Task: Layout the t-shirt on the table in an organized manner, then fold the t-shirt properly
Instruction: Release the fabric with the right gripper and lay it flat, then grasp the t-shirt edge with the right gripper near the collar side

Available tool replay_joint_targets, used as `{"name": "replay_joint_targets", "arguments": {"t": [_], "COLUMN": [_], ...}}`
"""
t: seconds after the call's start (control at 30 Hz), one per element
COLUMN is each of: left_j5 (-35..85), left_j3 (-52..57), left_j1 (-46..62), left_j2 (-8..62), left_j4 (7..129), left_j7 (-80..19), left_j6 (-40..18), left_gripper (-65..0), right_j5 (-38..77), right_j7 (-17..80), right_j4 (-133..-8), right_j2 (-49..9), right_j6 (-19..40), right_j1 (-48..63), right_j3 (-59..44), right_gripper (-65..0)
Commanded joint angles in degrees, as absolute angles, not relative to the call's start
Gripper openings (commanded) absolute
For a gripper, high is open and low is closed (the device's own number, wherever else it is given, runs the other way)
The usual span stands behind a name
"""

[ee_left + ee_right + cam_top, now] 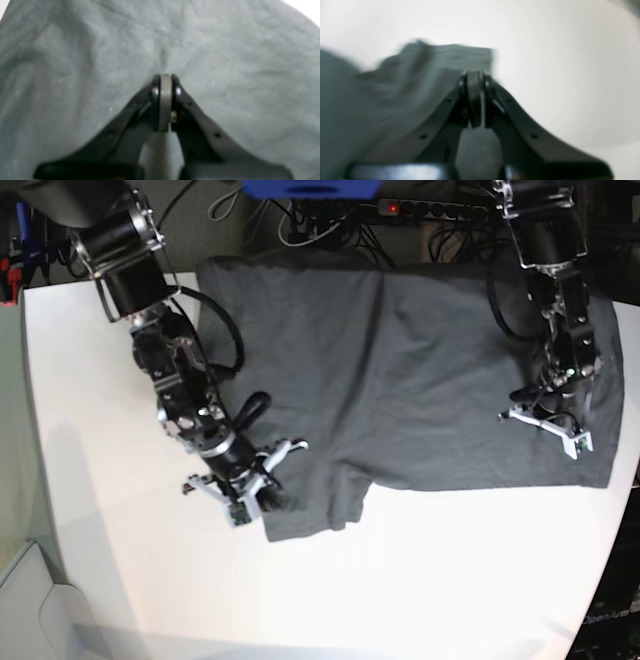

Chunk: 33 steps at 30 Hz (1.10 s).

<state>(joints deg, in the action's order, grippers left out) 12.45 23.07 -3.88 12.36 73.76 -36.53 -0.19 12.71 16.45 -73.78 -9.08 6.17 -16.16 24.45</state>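
The dark charcoal-grey t-shirt (pixel 420 350) lies spread across the back half of the white table (pixel 450 580), with one part sticking out at the front left. My right gripper (pixel 264 500) is shut above that front-left corner; in the right wrist view its jaws (pixel 475 76) are empty above the blurred cloth (pixel 395 87) and white table (pixel 570 62). My left gripper (pixel 553 430) is above the shirt's right part. In the left wrist view it (pixel 165 76) is shut, and wrinkles in the cloth (pixel 225 50) run to its tip.
A power strip (pixel 430 208), cables and a blue object (pixel 310 188) lie behind the table's back edge. The shirt's right edge reaches the table's right side. Bare white table stretches along the front and the left.
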Motion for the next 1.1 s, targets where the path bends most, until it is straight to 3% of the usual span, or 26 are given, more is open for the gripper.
{"name": "replay_joint_targets", "arguments": {"t": [0.0,0.23,0.37,0.57,1.07], "left_j5": [12.6,12.6,12.6,12.1,12.1], "left_j3": [23.2,23.1,23.3,23.6,23.7], "left_j1": [-5.3,-7.3,-6.8,-3.7,0.1], "left_j2": [13.1,13.1,13.1,13.5,15.1], "left_j4": [75.1,79.3,84.4,86.0,85.4], "left_j7": [-35.2,-35.8,-36.0,-44.0,-44.1], "left_j6": [-0.2,-0.2,-0.1,0.1,0.1], "left_gripper": [-64.9,-64.9,-64.9,-64.9,-64.9], "right_j5": [13.0,12.9,13.0,12.6,12.5], "right_j7": [17.6,39.8,49.9,51.6,46.3], "right_j4": [-77.2,-94.0,-97.0,-97.0,-82.4], "right_j2": [-8.5,-5.9,-5.3,-5.7,-7.5], "right_j6": [7.7,14.6,16.8,16.9,16.8], "right_j1": [-16.4,-10.2,-7.8,-3.4,-1.5], "right_j3": [24.3,24.3,24.3,24.3,13.1], "right_gripper": [-64.4,-64.4,-64.4,-64.4,-64.4]}}
